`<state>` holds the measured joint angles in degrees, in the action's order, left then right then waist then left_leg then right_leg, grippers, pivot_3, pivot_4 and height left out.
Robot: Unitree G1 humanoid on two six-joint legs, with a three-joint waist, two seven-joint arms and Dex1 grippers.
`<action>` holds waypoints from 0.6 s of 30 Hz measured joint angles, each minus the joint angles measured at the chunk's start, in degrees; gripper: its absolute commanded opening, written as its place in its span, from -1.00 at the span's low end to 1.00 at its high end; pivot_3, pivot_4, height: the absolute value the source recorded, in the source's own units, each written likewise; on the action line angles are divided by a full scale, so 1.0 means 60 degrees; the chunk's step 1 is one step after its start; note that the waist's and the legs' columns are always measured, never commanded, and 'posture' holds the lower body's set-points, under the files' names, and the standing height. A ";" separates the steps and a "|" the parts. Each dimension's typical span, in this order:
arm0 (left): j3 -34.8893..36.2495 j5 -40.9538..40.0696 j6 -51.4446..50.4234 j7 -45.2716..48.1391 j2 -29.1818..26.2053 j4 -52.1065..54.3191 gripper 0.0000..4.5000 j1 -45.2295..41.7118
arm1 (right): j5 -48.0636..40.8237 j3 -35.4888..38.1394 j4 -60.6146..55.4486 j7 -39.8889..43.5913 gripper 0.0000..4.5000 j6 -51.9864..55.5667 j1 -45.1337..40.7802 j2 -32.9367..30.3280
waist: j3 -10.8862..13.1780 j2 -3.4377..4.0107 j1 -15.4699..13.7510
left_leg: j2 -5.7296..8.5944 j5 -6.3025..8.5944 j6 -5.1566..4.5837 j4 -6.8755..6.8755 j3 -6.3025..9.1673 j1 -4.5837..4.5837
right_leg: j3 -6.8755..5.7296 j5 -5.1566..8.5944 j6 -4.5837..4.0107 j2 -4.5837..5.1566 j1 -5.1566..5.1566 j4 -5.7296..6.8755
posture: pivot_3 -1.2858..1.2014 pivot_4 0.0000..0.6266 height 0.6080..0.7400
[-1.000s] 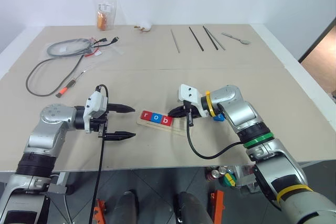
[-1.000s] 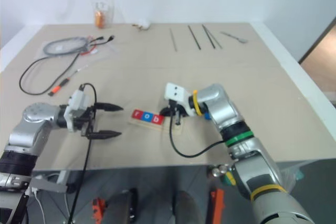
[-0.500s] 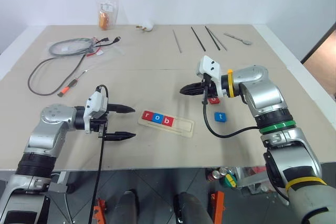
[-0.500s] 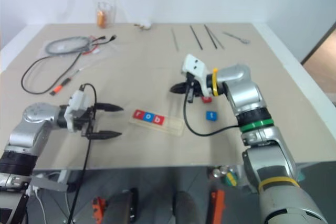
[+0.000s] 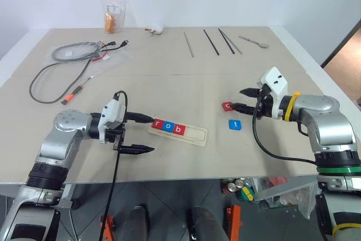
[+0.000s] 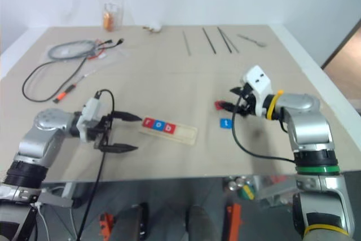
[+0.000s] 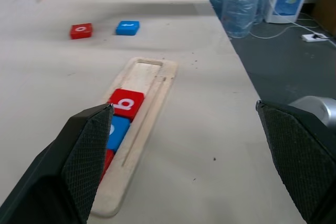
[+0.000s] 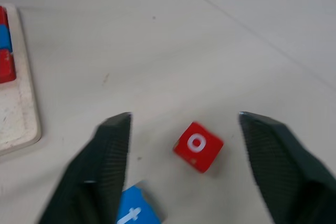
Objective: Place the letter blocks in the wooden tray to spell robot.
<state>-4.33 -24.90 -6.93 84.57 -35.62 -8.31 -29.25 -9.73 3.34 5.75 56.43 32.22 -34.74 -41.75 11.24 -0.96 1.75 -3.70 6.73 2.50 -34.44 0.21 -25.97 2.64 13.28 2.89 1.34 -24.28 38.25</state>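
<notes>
- Three letter blocks sit in the wooden tray (image 5: 178, 132) right now: red r (image 5: 157, 123), blue o (image 5: 168, 126), red b (image 5: 179, 130), packed toward its left end, the right part of the groove bare.
- Two blocks wait out on the surface (image 5: 169, 83), to the right of the tray: the red o (image 5: 227, 105) and, just nearer the robot, the blue t (image 5: 235, 124). They are close together but not touching.
- The right gripper (image 5: 243, 99) hangs just right of the red o, jaws spread wide, nothing between them. In the right wrist view that red o (image 8: 198, 146) lies square between the two fingers, turned a little on the diagonal, with the blue t (image 8: 134, 214) by the left finger.
- The left gripper (image 5: 145, 134) hovers at the tray's left end, jaws apart and empty, pointing along the tray.
- Judgement: the red o is next, for the fourth slot.
- How it should handle: small, flat, rigid, surely light. It won't crush, but it looks smooth and low, so the fingers have little side wall to catch, and a glancing touch would likely skid it across the surface.
- Where to grip: on two opposite flat sides, fingertips right down at the surface. Since the block sits rotated, the wrist probably wants a small turn so the fingers meet faces, not corners.
- Risk: the blue t is near enough that one finger could nudge it on the way down.
</notes>
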 measured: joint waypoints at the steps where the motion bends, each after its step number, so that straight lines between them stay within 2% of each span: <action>1: -0.0065 0.0026 0.0058 0.0071 0.0106 -0.0138 1.00 -0.0148 | -0.0025 -0.0002 -0.0104 -0.0041 0.98 -0.0048 0.0201 -0.0126 | 0.0000 0.0000 -0.0004 | 0.0002 0.0000 0.0000 -0.0001 -0.0001 -0.0002 | 0.0003 0.0001 0.0003 0.0001 0.0001 -0.0001 | 0.03 -0.52 1.00; 6: -0.0147 0.0104 0.0161 0.0271 0.0240 -0.0513 1.00 -0.0476 | 0.0172 -0.0064 0.1102 0.0067 0.98 -0.1027 0.0251 -0.0591 | 0.0000 0.0000 0.0000 | 0.0004 0.0000 0.0000 -0.0006 -0.0008 0.0000 | 0.0011 -0.0001 0.0008 0.0001 0.0007 -0.0011 | 0.03 -0.52 1.00; 12: -0.0266 0.0217 0.0273 0.0377 0.0361 -0.0738 1.00 -0.0689 | 0.0667 -0.0364 0.4164 -0.0131 0.98 -0.2041 -0.1401 -0.0307 | 0.0000 0.0000 0.0189 | 0.0002 -0.0004 -0.0008 -0.0006 -0.0011 0.0005 | 0.0024 -0.0021 0.0011 -0.0012 -0.0001 -0.0009 | 0.03 -0.52 1.00; 18: -0.0238 0.0218 0.0263 0.0286 0.0332 -0.0691 1.00 -0.0561 | 0.0607 -0.0690 0.4175 0.0116 0.98 -0.1981 -0.1567 0.0434 | 0.0000 0.0000 0.0178 | 0.0001 -0.0004 -0.0007 0.0008 -0.0001 0.0001 | 0.0028 -0.0029 0.0058 -0.0020 -0.0001 -0.0007 | 0.03 -0.52 1.00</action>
<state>-5.76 -23.59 -5.35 86.29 -33.63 -12.46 -32.61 -6.08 -0.80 30.80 57.13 20.33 -44.14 -39.15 11.24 -0.95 2.82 -3.70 6.70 2.45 -34.40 0.21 -25.96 2.81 13.10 3.24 1.22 -24.28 38.21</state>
